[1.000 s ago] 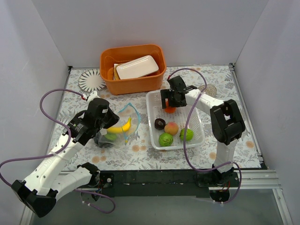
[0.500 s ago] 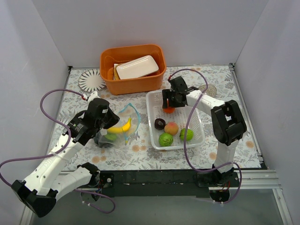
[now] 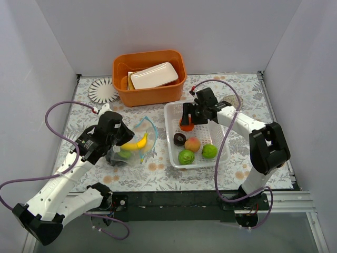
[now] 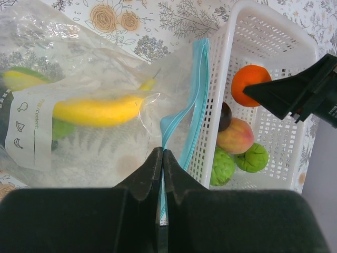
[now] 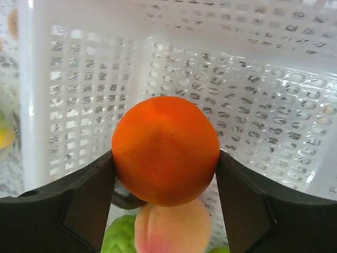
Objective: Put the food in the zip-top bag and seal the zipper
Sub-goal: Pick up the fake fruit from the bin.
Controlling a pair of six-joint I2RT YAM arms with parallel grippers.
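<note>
Over the white basket (image 3: pixel 169 127), the right gripper (image 3: pixel 186 121) has slid a little toward the bag side since a moment ago. Its arm's elbow has swung out to the right. Its jaws pinch the orange (image 5: pixel 165 150) from both sides, holding it above the peach (image 5: pixel 174 232). The left gripper (image 4: pixel 161 163) has stayed put, with its jaws pressed together on the zip-top bag (image 4: pixel 79 63) right at the blue zipper (image 4: pixel 202 89).

The bag lies on the flowery tabletop (image 4: pixel 158 21) just left of the basket. It is clear and crinkly, and its mouth gapes open. Inside it are the banana (image 4: pixel 95 110) and something green. Two green limes (image 4: pixel 223 166) and a dark plum (image 4: pixel 225 116) sit in the basket.

A white label (image 4: pixel 31 132) on the bag reads "Content:" beside small pictures.
</note>
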